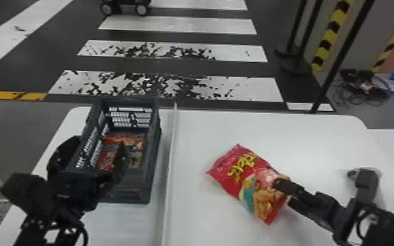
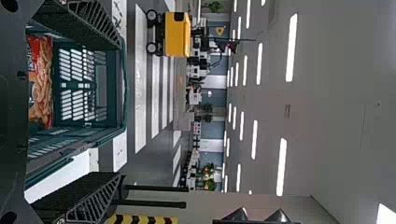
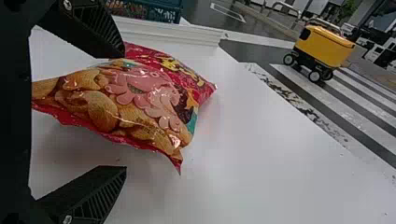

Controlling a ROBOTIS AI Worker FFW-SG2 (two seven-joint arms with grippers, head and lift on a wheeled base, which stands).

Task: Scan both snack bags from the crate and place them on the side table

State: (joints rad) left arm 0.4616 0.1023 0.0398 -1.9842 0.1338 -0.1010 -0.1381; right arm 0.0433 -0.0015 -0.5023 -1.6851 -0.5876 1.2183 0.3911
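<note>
At the near side, the black 2-fingered right gripper is spread wide; 1 finger overlaps the near right part of a puffy red snack bag with yellow lettering, and whether they touch I cannot tell. Nothing is pinched between the fingers. The bag lies on the smooth white tabletop, lettered face up, with a pink cartoon figure and golden snack pieces printed below the lettering. Its long axis runs diagonally: the lettered end points far left, the snack-picture end near right.

The black 2-fingered left gripper is spread too, holding nothing, at the near left part of a dark blue-green slatted plastic crate. In the head view 1 finger crosses in front of an orange-and-red printed snack bag lying low in the crate. That bag has pale lettering, partly hidden.

A raised white divider stands between the crate and the red bag. Past the table, thin black posts rise at the right near black cables; farther off, a yellow wheeled cart sits on the white-striped crossing.
</note>
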